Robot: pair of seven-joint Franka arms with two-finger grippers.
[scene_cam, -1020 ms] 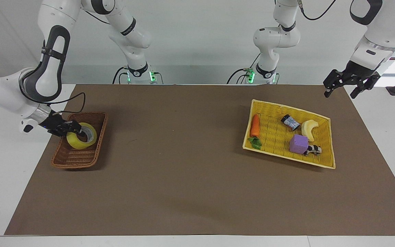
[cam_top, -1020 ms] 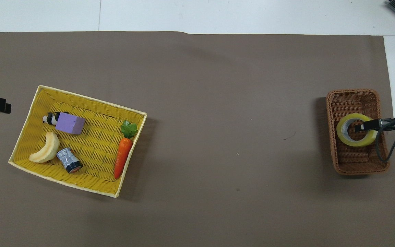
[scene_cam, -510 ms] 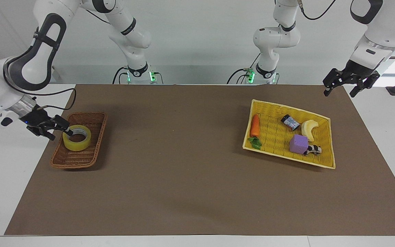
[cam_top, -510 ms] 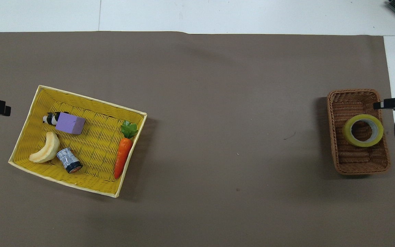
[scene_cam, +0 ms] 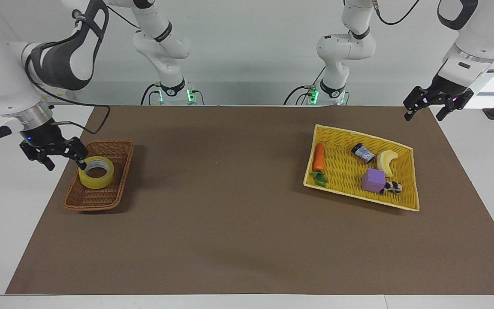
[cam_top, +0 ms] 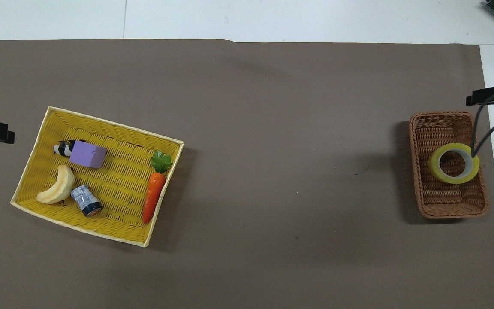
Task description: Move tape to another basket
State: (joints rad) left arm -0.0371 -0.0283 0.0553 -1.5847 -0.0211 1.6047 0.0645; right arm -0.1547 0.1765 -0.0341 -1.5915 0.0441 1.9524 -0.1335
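Observation:
The yellow tape (scene_cam: pixel 96 171) lies flat inside the small brown wicker basket (scene_cam: pixel 101 199) at the right arm's end of the table. It also shows in the overhead view (cam_top: pixel 453 163), in the basket (cam_top: pixel 448 206). My right gripper (scene_cam: pixel 66 161) is open and empty. It hangs in the air beside the basket, over the mat's edge, apart from the tape. One of its fingers (cam_top: pixel 485 95) shows in the overhead view. My left gripper (scene_cam: pixel 423 113) is open and empty, and waits in the air over the mat's corner near the yellow tray.
The flat yellow woven tray (scene_cam: pixel 360 133) lies toward the left arm's end. It holds a carrot (scene_cam: pixel 318 156), a purple block (scene_cam: pixel 373 179), a banana (scene_cam: pixel 386 161), a small can (scene_cam: pixel 362 153) and a cow figure (scene_cam: pixel 392 187). The brown mat (scene_cam: pixel 230 193) covers the table.
My right gripper opened and let go of the tape, which settled flat in the brown basket. The gripper then drew back and rose beside the basket. The left arm barely moved.

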